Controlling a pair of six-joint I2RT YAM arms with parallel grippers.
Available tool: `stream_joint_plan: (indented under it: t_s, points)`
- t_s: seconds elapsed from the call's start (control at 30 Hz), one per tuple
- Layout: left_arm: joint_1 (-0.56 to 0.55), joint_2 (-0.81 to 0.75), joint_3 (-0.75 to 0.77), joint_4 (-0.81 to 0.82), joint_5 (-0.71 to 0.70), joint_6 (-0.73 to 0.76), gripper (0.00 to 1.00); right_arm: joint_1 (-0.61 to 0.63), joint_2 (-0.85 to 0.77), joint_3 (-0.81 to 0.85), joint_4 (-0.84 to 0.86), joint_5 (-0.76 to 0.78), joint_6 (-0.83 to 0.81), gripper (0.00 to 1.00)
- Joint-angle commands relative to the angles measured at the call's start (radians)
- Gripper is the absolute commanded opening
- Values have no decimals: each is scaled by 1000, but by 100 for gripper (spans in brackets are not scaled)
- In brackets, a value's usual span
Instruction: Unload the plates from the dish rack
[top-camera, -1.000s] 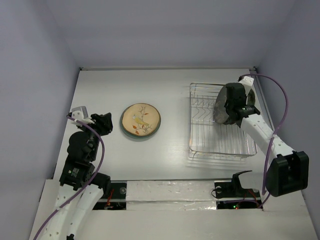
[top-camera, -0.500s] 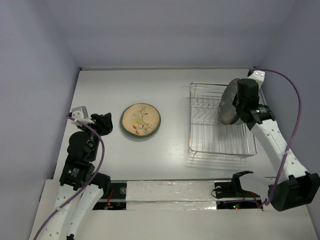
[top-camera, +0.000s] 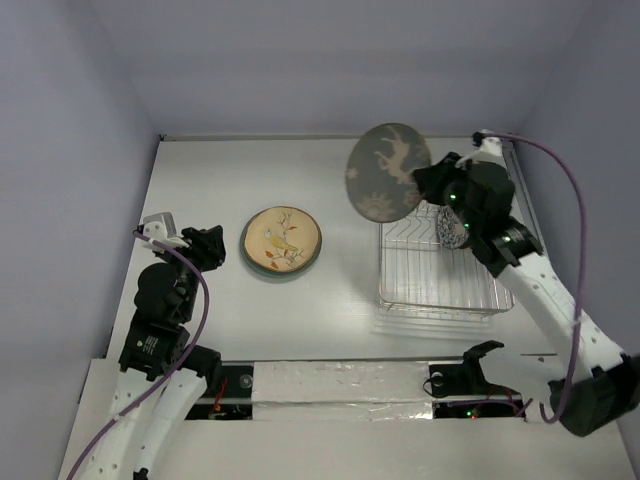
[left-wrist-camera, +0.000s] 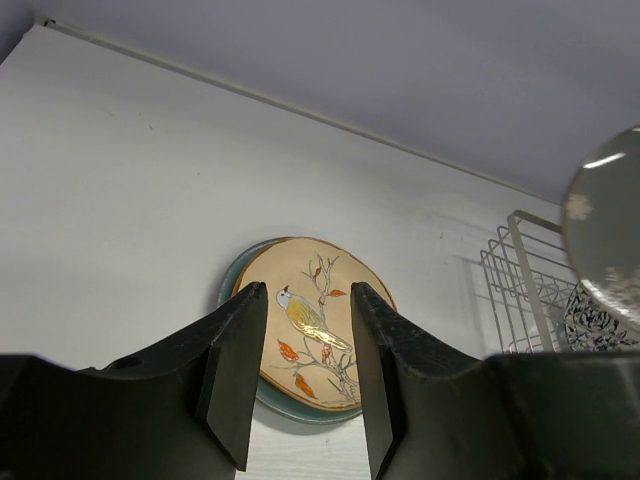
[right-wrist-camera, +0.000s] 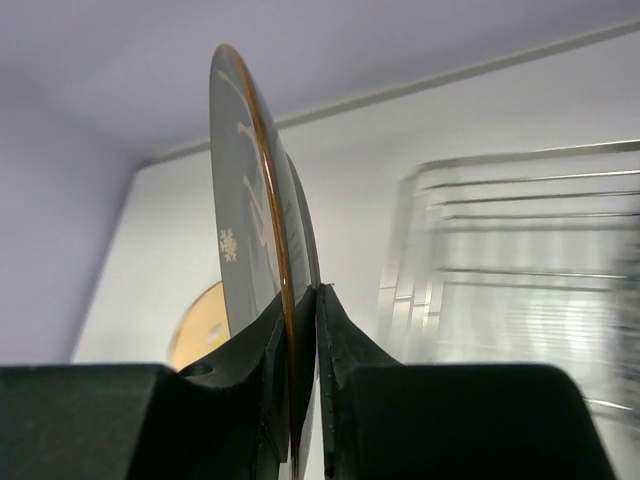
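Right claw (right-wrist-camera: 300, 300) is clamped on the rim of a grey plate (top-camera: 388, 170) with a pale deer and snowflake pattern, holding it on edge in the air over the far left corner of the rack (top-camera: 440, 285). A black-and-white patterned plate (top-camera: 452, 228) stands in the rack. Left claw (left-wrist-camera: 307, 295) is open and empty near the worktop's (top-camera: 250, 180) left edge, beside a bird plate (top-camera: 281, 240) lying flat.
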Motion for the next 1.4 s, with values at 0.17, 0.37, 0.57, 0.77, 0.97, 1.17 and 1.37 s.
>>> stream_joint_plan:
  t_s: [0.17,0.37,0.57,0.77,0.97,1.17,1.37]
  points:
    - [4,2,13,36,3,1,36,271,385,87,598,-238,368,0]
    - [4,-3,11,36,3,1,36,329,609,140,666,-219,450,0]
    - [4,-9,11,36,3,1,36,381,757,192,656,-215,460,0]
    - [4,-7,11,36,3,1,36,381,847,194,691,-211,500,0]
    - [4,-9,11,36,3,1,36,381,881,141,711,-205,514,18]
    - [4,-10,11,36,3,1,36,381,886,95,647,-193,470,60]
    - [4,-12,11,36,3,1,36,381,861,98,504,-134,370,81]
